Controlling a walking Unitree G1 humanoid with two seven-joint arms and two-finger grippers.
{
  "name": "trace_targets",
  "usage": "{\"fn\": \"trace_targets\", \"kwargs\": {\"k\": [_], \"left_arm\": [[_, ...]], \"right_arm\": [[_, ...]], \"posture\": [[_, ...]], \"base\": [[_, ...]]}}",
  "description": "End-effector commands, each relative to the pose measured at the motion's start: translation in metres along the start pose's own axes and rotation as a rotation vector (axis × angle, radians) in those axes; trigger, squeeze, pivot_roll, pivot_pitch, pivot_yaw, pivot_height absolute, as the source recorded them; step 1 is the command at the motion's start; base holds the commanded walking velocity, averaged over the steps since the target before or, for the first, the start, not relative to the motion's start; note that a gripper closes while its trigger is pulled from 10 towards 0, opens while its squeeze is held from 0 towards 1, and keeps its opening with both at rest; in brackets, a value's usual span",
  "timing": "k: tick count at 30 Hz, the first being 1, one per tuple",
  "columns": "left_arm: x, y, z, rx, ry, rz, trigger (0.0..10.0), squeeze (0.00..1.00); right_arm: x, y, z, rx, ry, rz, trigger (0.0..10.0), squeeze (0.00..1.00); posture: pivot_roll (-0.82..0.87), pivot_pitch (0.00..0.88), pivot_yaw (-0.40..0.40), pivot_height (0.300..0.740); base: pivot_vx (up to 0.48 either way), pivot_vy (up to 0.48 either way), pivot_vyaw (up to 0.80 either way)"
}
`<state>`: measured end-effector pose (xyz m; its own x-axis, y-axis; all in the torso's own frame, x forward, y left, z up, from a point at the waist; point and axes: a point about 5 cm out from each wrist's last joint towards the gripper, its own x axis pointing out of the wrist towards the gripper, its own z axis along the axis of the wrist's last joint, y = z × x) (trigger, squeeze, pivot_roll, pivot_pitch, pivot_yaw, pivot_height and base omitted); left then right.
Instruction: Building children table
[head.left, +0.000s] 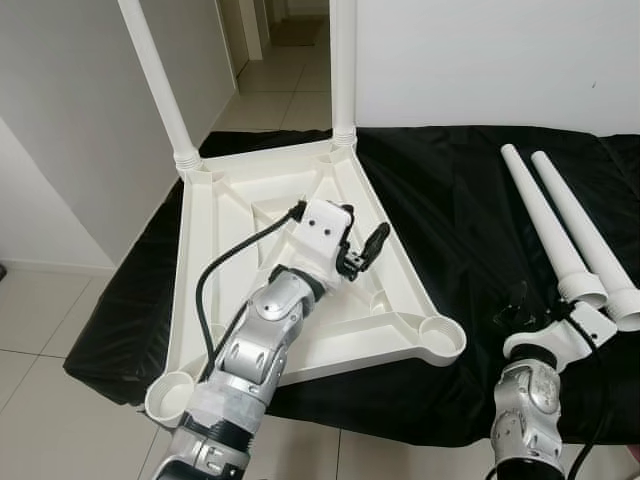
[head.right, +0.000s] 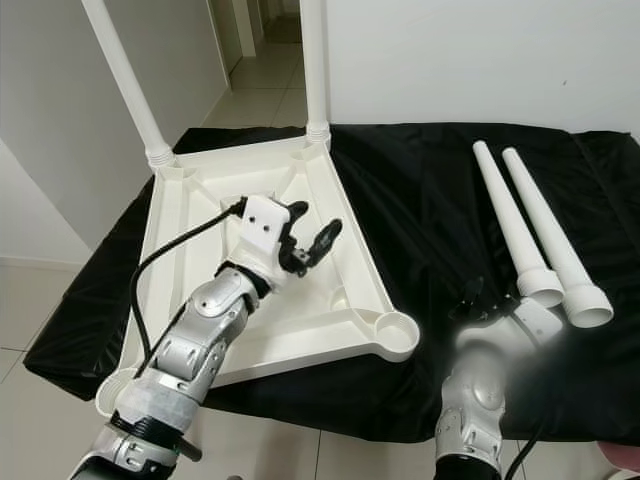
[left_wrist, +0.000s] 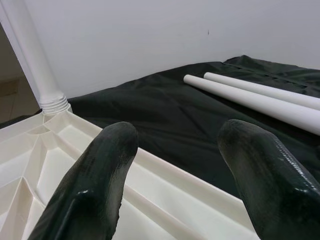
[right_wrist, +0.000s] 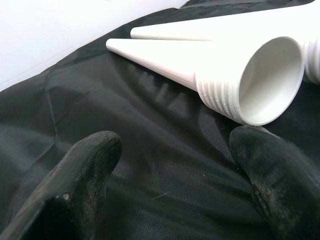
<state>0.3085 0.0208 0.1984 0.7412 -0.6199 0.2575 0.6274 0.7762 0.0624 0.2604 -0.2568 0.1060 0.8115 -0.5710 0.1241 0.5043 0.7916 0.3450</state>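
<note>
Right hand (right_wrist: 175, 165), fingers apart near the loose white threaded plastic leg (head.left: 548, 225), could nudge it rolling; left hand (head.left: 362, 252) gapes over the upturned white plastic tabletop (head.left: 215, 250).

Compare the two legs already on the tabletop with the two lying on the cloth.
The fitted legs stand upright in the far corner sockets of the upturned tabletop; the loose legs lie flat, side by side, on the black cloth to its right. The fitted legs' threaded ends are seated in sockets; the loose legs' threaded open ends are exposed, facing the right gripper. All four are white tapered tubes.
</note>
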Motion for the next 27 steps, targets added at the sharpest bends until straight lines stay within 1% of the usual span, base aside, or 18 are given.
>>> {"fn": "trace_targets", "kwargs": {"k": [1, 3, 10, 13, 15, 16, 17, 22, 23, 27], "left_arm": [[0.001, -0.001, -0.001, 0.018, 0.020, -0.026, 10.0, 0.00], [0.002, -0.001, -0.001, 0.019, 0.019, -0.030, 10.0, 0.00], [0.003, -0.002, -0.001, 0.016, 0.020, -0.034, 10.0, 0.00], [0.005, -0.003, -0.002, 0.014, 0.021, -0.042, 10.0, 0.00], [0.006, -0.004, -0.002, 0.013, 0.022, -0.042, 10.0, 0.00], [0.007, -0.004, -0.002, 0.009, 0.022, -0.042, 10.0, 0.00], [0.007, -0.004, -0.002, 0.009, 0.021, -0.041, 10.0, 0.00], [0.008, -0.004, -0.002, 0.008, 0.021, -0.041, 10.0, 0.00], [0.008, -0.004, -0.002, 0.008, 0.022, -0.041, 10.0, 0.00], [0.008, -0.004, -0.002, 0.009, 0.023, -0.039, 10.0, 0.00]], "right_arm": [[-0.011, -0.006, -0.011, -0.026, 0.044, -0.045, 10.0, 0.00], [-0.014, -0.007, -0.009, -0.039, 0.024, -0.069, 10.0, 0.00], [-0.021, -0.005, -0.008, -0.045, 0.009, -0.081, 10.0, 0.00], [-0.025, -0.002, -0.007, -0.063, -0.012, -0.102, 10.0, 0.00], [-0.023, -0.002, -0.003, -0.064, -0.031, -0.111, 10.0, 0.00], [-0.019, -0.002, 0.005, -0.058, -0.061, -0.125, 10.0, 0.00], [-0.017, -0.003, 0.007, -0.054, -0.068, -0.128, 10.0, 0.00], [-0.011, -0.003, 0.013, -0.039, -0.085, -0.117, 10.0, 0.00], [-0.004, -0.003, 0.018, -0.028, -0.095, -0.105, 10.0, 0.00], [0.001, -0.003, 0.022, -0.026, -0.098, -0.100, 10.0, 0.00]], "posture": [[-0.13, 0.058, 0.156, 0.740], [-0.13, 0.059, 0.160, 0.740], [-0.14, 0.055, 0.160, 0.740], [-0.15, 0.057, 0.164, 0.740], [-0.15, 0.059, 0.165, 0.740], [-0.15, 0.059, 0.167, 0.740], [-0.15, 0.059, 0.167, 0.740], [-0.15, 0.062, 0.169, 0.740], [-0.15, 0.061, 0.168, 0.740], [-0.15, 0.062, 0.165, 0.740]], "base": [[0.000, 0.000, 0.00], [0.000, 0.000, 0.00], [0.000, 0.000, 0.00], [0.000, 0.000, 0.00], [0.000, 0.000, 0.00], [0.000, 0.000, 0.00], [0.000, 0.000, 0.00], [0.000, 0.000, 0.00], [0.000, 0.000, 0.00], [0.000, 0.000, 0.00]]}}
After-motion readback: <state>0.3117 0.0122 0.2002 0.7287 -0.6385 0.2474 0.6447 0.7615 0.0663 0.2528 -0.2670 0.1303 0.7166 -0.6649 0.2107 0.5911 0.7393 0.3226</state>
